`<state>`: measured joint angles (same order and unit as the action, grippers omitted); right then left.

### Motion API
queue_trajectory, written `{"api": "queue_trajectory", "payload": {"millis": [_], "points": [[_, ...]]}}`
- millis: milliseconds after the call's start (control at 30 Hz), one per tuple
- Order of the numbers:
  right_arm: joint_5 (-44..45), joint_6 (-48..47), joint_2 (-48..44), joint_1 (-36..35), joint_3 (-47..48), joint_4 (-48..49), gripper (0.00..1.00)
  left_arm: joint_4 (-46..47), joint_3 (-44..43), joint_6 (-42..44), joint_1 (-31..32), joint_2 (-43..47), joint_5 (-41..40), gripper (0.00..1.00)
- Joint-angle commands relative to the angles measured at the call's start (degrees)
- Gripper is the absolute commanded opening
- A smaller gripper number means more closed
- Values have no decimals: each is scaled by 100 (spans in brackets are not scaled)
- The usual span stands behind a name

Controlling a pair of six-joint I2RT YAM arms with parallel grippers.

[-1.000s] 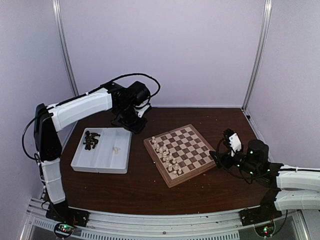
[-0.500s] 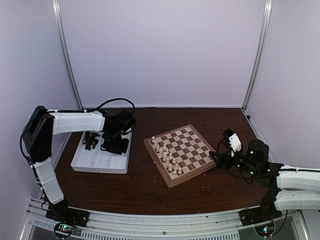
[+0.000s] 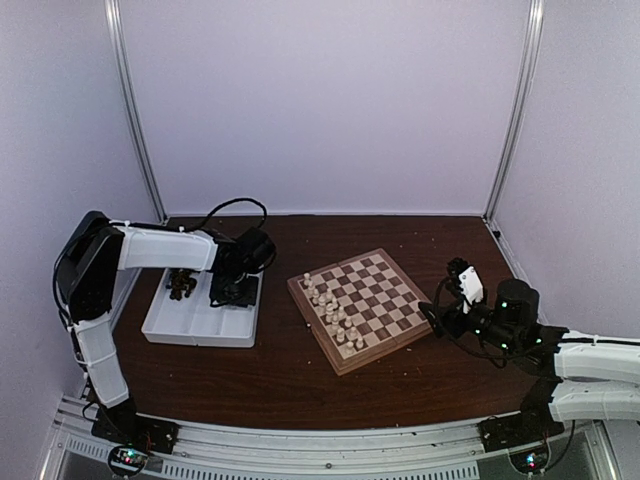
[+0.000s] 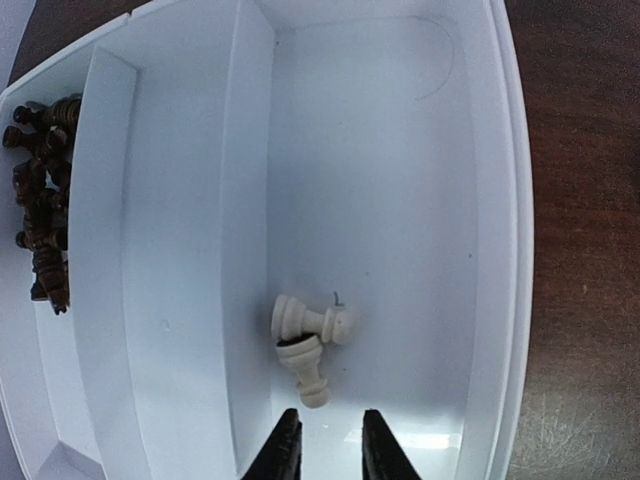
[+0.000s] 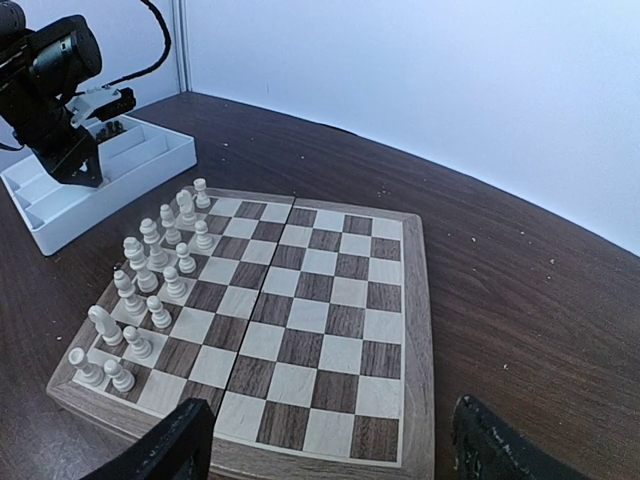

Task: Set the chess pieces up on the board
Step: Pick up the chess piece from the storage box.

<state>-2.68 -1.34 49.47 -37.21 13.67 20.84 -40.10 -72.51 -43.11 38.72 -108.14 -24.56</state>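
The board [image 3: 392, 300] lies mid-table with several cream-white chess pieces [image 3: 331, 310] standing along its left side, seen also in the right wrist view as white pieces [image 5: 150, 272] on the board [image 5: 330, 330]. Two more white pieces [image 4: 310, 322] lie toppled, touching each other, in the right compartment of the white tray [image 4: 245, 200]. My left gripper [image 4: 326, 448] hangs just short of them, its jaws slightly open with nothing between. Dark pieces [image 4: 40, 220] are heaped in the tray's left compartment. My right gripper [image 5: 330, 450] stands wide open at the board's near right edge.
The white tray [image 3: 200, 328] sits left of the board on the dark wood table, with the dark pieces [image 3: 181, 284] at its far left. The left arm reaches over it. White walls and metal posts close in the back and sides.
The left arm has swung forward and down from behind the tray into its right compartment, and its jaws have parted a little. The right arm has stayed still.
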Motion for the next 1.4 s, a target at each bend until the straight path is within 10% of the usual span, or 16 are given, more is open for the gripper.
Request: {"api": "queue_trajectory", "payload": {"millis": [0, 433, 767, 1367], "points": [[-48, -33, -15, 27, 81, 19, 83, 387, 88, -160, -50, -100, -273, 23], [-75, -50, 45, 30, 110, 32, 83, 696, 255, -280, -320, -453, 87, 21], [-84, -50, 15, 24, 102, 25, 83, 481, 115, -284, -402, -500, 156, 1], [-931, 468, -181, -299, 1083, -675, 81, -987, 145, 309, -507, 1715, 2098, 2]]}}
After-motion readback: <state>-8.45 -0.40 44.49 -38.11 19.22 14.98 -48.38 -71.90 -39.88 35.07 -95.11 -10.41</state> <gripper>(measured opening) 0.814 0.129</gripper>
